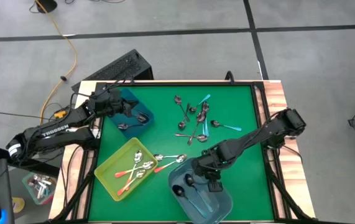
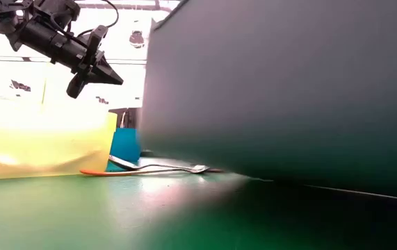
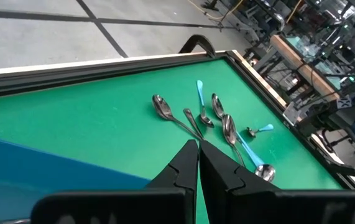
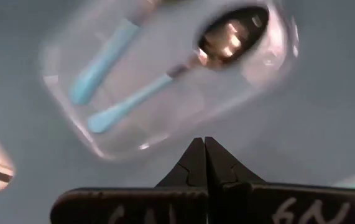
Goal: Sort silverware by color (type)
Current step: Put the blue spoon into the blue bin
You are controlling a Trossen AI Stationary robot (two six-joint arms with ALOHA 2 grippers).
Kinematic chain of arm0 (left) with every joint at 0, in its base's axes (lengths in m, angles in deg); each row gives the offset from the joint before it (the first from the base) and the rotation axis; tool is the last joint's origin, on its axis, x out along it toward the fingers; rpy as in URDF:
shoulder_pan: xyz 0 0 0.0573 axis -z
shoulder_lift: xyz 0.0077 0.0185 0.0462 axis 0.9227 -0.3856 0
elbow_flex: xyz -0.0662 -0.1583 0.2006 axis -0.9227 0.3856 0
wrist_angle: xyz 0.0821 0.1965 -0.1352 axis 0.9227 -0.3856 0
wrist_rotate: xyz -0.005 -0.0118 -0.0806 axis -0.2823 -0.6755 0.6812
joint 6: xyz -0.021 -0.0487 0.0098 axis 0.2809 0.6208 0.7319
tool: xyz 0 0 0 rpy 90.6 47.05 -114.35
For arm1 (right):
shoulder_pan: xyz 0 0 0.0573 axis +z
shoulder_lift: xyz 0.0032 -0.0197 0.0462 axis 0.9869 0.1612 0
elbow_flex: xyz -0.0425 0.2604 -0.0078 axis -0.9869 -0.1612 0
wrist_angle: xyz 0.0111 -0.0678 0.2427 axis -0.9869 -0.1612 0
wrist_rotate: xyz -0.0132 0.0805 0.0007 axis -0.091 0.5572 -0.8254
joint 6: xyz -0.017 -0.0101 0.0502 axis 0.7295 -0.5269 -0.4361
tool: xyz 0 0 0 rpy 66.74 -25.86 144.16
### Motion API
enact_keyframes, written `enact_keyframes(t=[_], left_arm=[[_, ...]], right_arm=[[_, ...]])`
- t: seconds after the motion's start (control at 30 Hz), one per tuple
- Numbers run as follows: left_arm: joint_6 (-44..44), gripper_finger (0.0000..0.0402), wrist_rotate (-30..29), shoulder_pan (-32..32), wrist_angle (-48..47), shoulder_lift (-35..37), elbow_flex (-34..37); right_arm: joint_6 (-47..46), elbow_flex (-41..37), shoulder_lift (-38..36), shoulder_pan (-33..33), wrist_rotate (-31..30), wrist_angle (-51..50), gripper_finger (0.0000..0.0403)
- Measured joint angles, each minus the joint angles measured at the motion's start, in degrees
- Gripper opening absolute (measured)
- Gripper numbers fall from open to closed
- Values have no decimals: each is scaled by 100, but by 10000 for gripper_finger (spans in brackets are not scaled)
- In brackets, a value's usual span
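The loose silverware [image 1: 196,118] lies in a heap on the green table's far middle, also in the left wrist view [image 3: 217,121]. Dark spoons lie in the blue bin [image 1: 132,113], orange-handled ones in the yellow-green bin [image 1: 127,168], and teal-handled ones [image 4: 130,96] in the grey bin [image 1: 201,194]. One orange-handled spoon and one all-metal spoon lie on the table between the yellow-green and grey bins. My left gripper [image 3: 198,148] hovers shut and empty over the blue bin. My right gripper [image 4: 204,144] holds the grey bin up by its rim.
The grey bin's wall [image 2: 281,90] fills most of the low view. The raised table border [image 1: 261,118] runs along the right side. Free green surface lies at the right, between the heap and the grey bin. A black box sits beyond the far left corner.
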Motion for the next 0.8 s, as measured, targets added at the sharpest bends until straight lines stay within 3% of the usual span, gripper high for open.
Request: enact_keyframes(t=[0.17,0.4,0.8], left_arm=[[-64,0,16,0,-41,-1,0],[-172,0,-17,0,-39,-1,0],[-410,0,-52,-2,-30,0,0]], right_arm=[[-731,-7,89,-78,2,-700,0],[-1695,4,-1,91,-2,-896,0],[-2736,-2,12,962,383,-2038,0]])
